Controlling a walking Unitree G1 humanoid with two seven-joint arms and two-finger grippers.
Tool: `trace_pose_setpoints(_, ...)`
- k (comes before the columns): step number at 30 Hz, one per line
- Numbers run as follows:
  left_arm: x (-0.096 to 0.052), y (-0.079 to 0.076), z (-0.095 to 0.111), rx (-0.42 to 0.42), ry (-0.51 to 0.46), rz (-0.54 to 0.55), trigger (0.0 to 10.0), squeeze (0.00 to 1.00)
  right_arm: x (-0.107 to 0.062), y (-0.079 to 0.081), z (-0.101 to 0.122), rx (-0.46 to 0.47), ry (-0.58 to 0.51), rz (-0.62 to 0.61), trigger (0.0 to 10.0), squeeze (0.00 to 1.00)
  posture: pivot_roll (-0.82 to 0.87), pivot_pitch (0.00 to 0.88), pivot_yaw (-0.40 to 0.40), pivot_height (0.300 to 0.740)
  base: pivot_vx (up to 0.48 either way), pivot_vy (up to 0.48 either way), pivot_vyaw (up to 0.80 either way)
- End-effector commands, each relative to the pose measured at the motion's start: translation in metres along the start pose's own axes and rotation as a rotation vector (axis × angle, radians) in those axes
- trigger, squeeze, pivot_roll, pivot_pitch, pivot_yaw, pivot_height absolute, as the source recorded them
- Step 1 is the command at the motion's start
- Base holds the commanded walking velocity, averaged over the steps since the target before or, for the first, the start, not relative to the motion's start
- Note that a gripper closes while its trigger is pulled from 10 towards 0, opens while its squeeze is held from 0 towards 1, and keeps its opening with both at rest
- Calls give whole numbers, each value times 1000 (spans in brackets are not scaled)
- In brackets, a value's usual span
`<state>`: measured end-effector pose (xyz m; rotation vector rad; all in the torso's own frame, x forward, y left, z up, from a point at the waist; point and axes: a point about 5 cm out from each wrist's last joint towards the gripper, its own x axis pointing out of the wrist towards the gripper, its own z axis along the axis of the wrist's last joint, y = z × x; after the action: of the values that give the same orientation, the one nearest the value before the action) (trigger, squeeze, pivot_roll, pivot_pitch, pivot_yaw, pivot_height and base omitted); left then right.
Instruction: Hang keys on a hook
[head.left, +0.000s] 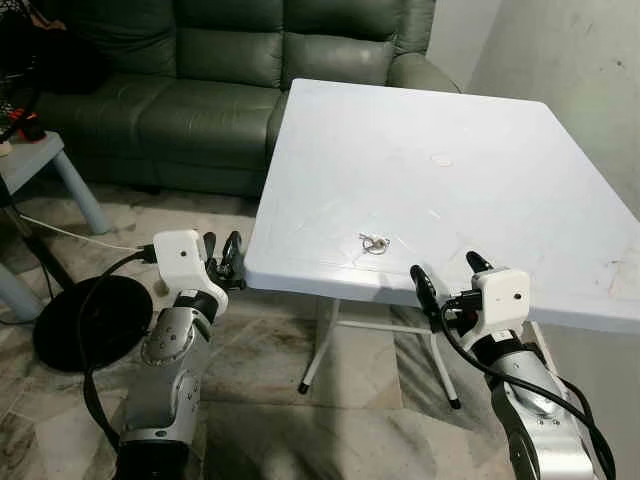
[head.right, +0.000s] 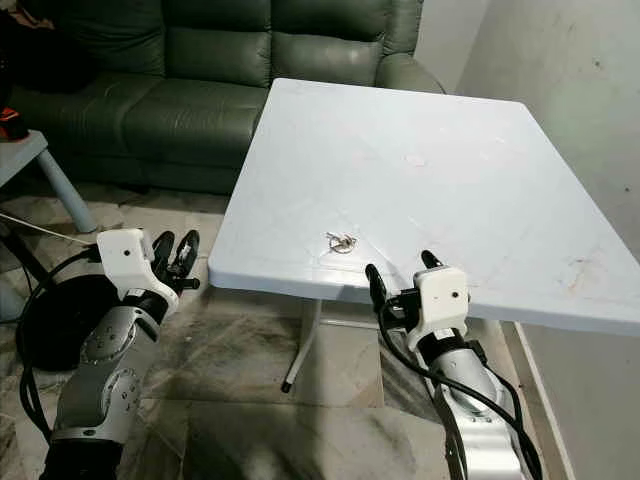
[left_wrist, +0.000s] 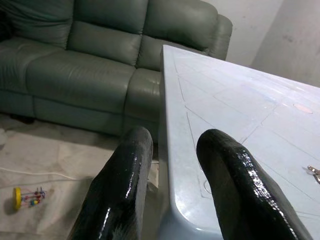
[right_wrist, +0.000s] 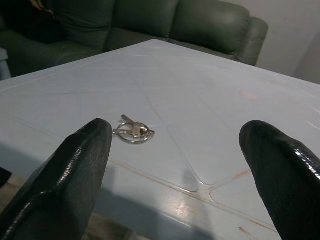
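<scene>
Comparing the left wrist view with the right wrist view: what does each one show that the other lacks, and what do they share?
The left wrist view adds the marble floor with a small yellow toy and the table's near corner beside the narrowly open left gripper. The right wrist view adds the wide-open right gripper facing the small silver keys on a ring. Both share the white plastic table and green leather sofa.

White table (head.left: 480, 190); dark green sofa (head.left: 200, 90); silvery keys (head.left: 374, 243); marbled grey-beige floor (head.left: 270, 400); black round base (head.left: 90, 320).
</scene>
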<state>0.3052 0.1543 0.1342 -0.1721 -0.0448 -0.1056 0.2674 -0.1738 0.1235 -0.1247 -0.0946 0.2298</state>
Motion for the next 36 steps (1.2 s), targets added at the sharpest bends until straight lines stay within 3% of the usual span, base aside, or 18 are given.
trace_pose_setpoints(1,0,-3,-4,22,14,-22,10000,0,1,-1,0,-10,6,9,10000,0,127,26,-87,740,0,0,0)
trace_pose_setpoints(16,-1,-3,-6,22,20,-45,10000,0,1,2,-2,-12,11,22,10000,0,131,21,-87,740,0,0,0)
trace_pose_setpoints(36,-1,-4,-6,14,20,-47,10000,0,1,4,-3,-12,15,30,10000,0,131,26,-89,740,333,0,0)
